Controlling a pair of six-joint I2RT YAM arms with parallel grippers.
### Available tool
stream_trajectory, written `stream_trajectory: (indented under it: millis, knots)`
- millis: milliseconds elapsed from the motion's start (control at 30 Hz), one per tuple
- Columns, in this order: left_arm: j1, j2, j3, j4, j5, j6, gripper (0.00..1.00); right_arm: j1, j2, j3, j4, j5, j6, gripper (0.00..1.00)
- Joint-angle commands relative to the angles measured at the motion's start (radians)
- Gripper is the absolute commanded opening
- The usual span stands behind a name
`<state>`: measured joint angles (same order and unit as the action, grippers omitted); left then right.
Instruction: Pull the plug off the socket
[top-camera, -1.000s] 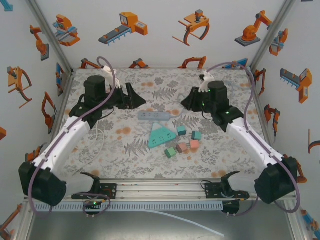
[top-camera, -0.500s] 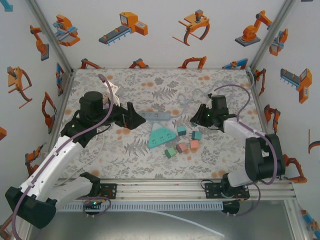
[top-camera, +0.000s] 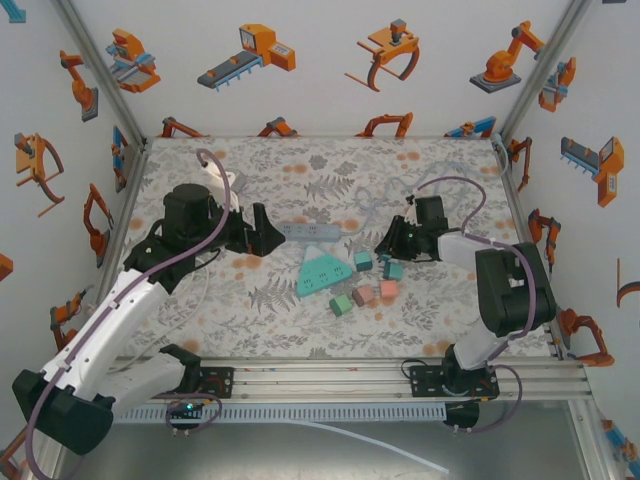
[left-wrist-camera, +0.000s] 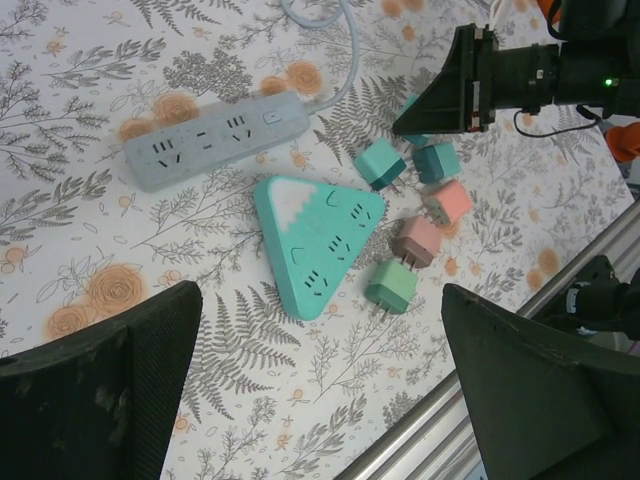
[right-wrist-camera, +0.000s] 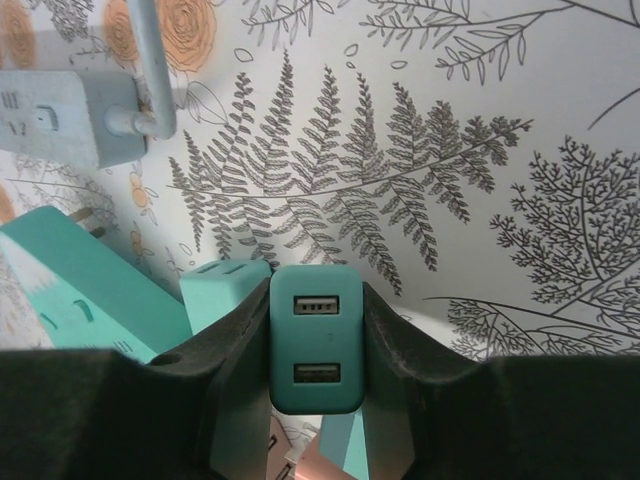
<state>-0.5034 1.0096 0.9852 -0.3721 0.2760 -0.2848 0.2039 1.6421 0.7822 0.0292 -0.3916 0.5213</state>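
Right claw (right-wrist-camera: 318, 300): clamped on the two flat sides of the teal plug (right-wrist-camera: 318, 352), USB ports facing the wrist camera.
Left claw (top-camera: 264, 231): fingers wide apart, holding nothing, hanging over the surface (left-wrist-camera: 120, 250) just beside the left end of the grey strip (left-wrist-camera: 215, 138).
Place of the teal plug: low over the surface, near the right corner of the triangle socket (left-wrist-camera: 315, 235), touching or almost touching a second teal plug (right-wrist-camera: 225, 290) at its left.
Pins: hidden under the body, but no longer seated in any hole. Holes on top of the triangle socket look free in the left wrist view.
Neighbours: loose plugs, pink (left-wrist-camera: 447, 203), brown (left-wrist-camera: 413, 240) and green (left-wrist-camera: 392, 287), close together just beside the triangle socket.
Step, as a judgement: plug already pulled off, now being set down beside the other loose plugs.
Risk of slipping: smooth plastic sides, hold only near the top of the body; a fast or tilted move probably lets it slide out.
Risk of dragging: none now, with the teal plug already off the socket.
Risk of knocking: second teal plug so close that a sideways move likely pushes it, and the loose plugs behind it.
Risk of the cord (right-wrist-camera: 150, 55): near the claw path on the far side; a wide swing there may hook it and move the grey strip.
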Motion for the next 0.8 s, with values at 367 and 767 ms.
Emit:
stream_trajectory:
  millis: [367,767]
  knots:
    - [0.029,-0.002,0.059,-0.128,-0.42,-0.001,0.97,-0.006,-0.201,-0.085,-0.148,0.25,-0.067,0.55]
    - [0.293,0.57,0.459,-0.165,-0.421,0.272,0.99,0.129,-0.779,-0.073,-0.288,0.336,-0.123,0.71]
